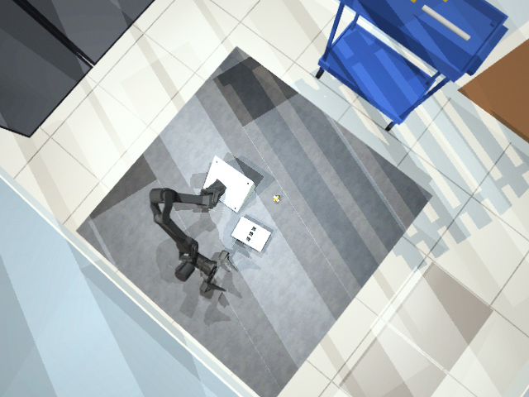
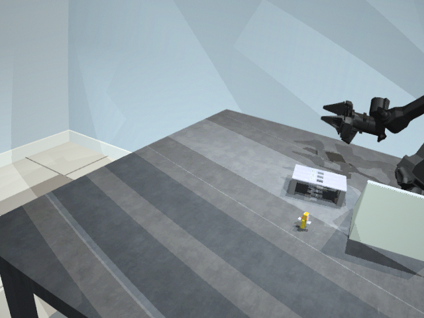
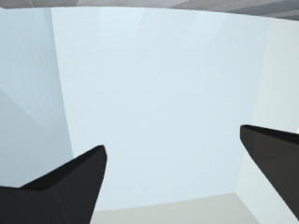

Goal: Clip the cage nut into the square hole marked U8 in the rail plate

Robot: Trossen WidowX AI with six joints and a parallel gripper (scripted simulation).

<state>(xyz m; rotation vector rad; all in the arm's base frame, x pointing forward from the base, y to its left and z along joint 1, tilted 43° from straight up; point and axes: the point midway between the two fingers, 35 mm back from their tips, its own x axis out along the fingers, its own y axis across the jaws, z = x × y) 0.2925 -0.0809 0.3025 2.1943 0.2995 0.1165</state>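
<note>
Overhead, jaws [image 1: 231,279] [image 2: 321,112] spread wide, unladen; writing near rail plate [image 1: 260,244] [image 2: 334,180] holes illegible.

yellow-and-white cage nut [image 1: 276,198] [image 2: 304,220], upright on tabletop, near white rail plate [image 1: 250,234] [image 2: 332,178]
</note>
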